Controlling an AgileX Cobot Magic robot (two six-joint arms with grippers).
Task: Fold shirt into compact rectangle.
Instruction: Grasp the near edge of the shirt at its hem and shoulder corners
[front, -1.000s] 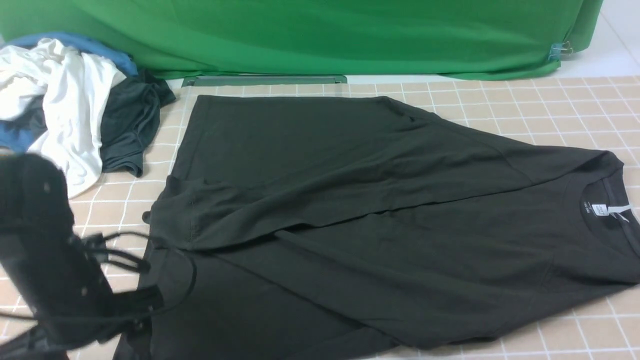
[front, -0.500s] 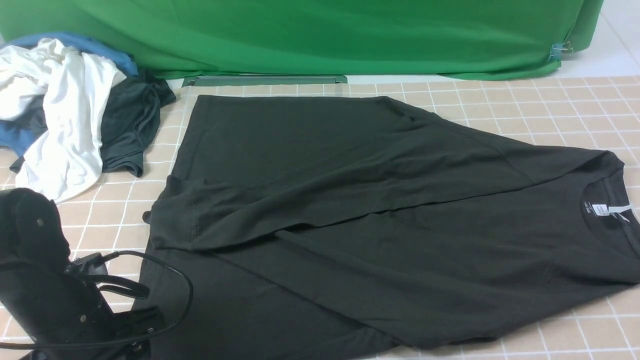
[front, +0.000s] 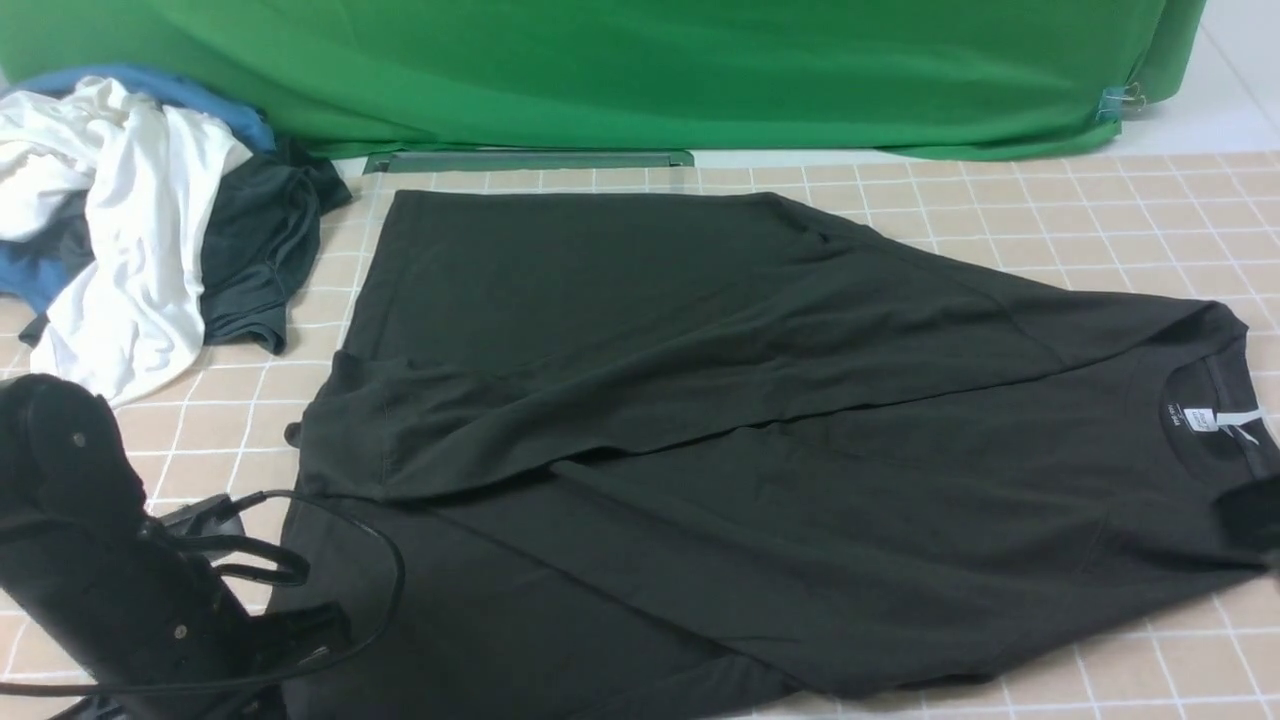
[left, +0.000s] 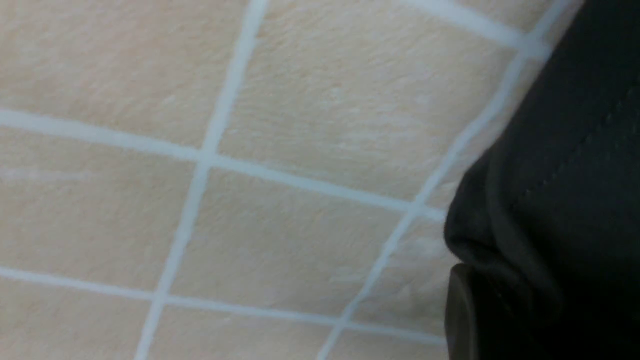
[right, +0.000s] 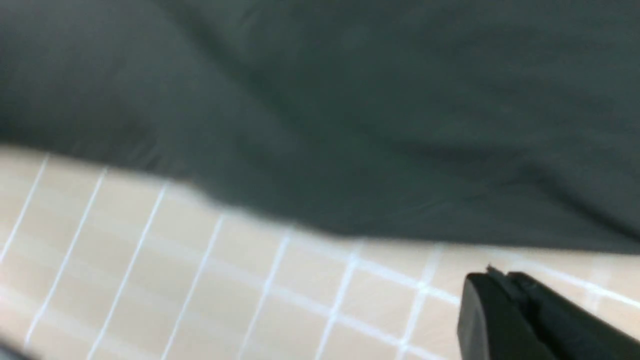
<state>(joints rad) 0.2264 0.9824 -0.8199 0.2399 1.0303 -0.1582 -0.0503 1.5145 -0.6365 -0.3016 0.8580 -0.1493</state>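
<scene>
In the front view, the large black long-sleeved shirt (front: 700, 420) is being seen spread on the beige tiled mat (front: 1100, 210), left gripper (front: 305, 635) at its hem corner, right gripper (front: 1250, 512) blurred near the collar. In the left wrist view, bunched hem is being pinched; in the right, closed empty fingers (right: 500, 310) are being held beside the shirt's edge.

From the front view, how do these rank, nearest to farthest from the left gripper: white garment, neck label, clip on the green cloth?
1. White garment, back left, nearest the left gripper.
2. Neck label, right edge, on the shirt.
3. Clip, back right corner, on the green cloth.
</scene>
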